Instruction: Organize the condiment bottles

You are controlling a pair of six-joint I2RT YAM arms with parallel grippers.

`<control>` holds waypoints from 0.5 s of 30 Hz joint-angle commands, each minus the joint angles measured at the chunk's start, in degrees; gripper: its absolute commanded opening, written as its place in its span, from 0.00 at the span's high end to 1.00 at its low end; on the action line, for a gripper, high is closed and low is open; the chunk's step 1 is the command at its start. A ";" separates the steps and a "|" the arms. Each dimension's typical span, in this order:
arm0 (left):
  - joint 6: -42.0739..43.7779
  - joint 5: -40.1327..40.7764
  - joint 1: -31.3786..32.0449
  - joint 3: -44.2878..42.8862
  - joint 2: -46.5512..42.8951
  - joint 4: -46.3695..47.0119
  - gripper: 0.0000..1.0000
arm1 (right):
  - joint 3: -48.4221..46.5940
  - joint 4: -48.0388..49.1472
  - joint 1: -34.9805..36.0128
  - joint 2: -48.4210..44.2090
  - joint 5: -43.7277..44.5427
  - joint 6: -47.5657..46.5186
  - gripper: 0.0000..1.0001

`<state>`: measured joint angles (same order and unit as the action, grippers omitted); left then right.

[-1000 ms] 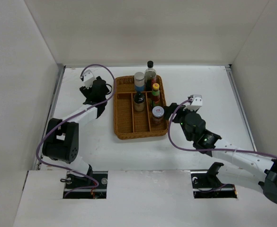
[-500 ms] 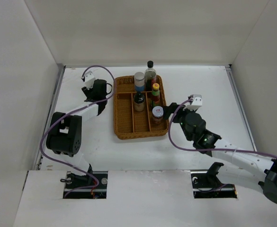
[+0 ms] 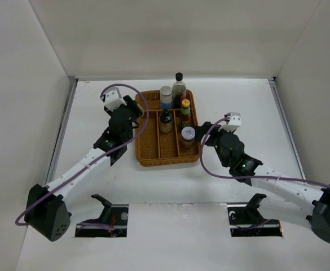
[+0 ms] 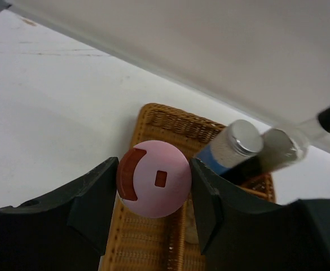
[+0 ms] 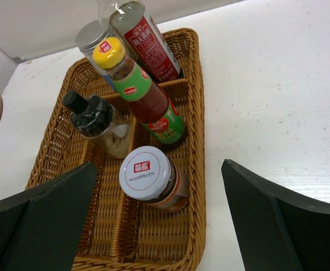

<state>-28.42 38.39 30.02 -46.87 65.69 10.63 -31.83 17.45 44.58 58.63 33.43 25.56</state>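
What the left gripper [image 3: 133, 107] holds: the pink-lidded jar [image 4: 154, 178], pinched at the lid with both jaws closed in against its sides.
place of the jar: centre of the left wrist view, over the left-hand part of the tray [image 3: 153, 162], near its upper end; its base is well clear of the weave.
pink lid: round, with a dark red curved tab on its left and a small red rectangle in the middle.
left arm: stretched from the lower left of the overhead view up to the tray's upper left corner.
right gripper [image 3: 207, 129]: jaws spread wide with nothing between them, just beside the tray's right rim at centre right of the overhead view.
grey-lidded jar [image 3: 166, 97]: upright at the top of the tray, just beside the tall bottle on its left.
tall black-capped bottle [image 3: 179, 84]: upright in the tray's upper right corner, red label on its side.
short dark bottle [image 3: 165, 118]: middle of the tray, directly below the grey-lidded jar in the overhead view.
yellow-capped bottle [image 3: 185, 110]: right-hand compartment, between the tall bottle and the white-lidded jar.
white-lidded jar [image 3: 188, 134]: lowest in the right-hand compartment, nearest the right gripper, red lettering on its lid.
table [image 3: 243, 96]: white, with the tray near its middle.
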 commanded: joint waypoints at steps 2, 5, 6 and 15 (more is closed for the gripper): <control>0.65 0.28 3.68 -0.58 3.82 1.31 0.81 | 0.63 3.90 -0.68 -0.62 -0.47 0.89 0.00; 0.83 -0.68 4.39 -1.29 7.69 4.82 0.80 | 0.81 3.82 -1.03 -1.24 -0.65 0.89 0.00; 0.91 -1.38 4.47 -1.64 8.74 6.14 0.80 | 0.90 3.90 -0.94 -1.50 -0.56 0.89 0.00; 3.90 -3.50 3.42 -6.30 21.13 12.31 0.77 | 1.25 4.17 -1.55 -1.68 -0.73 1.07 0.00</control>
<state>-26.39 35.55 34.00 -49.67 84.71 17.15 -30.63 18.20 43.51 57.93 33.17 25.76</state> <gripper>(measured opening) 0.483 0.998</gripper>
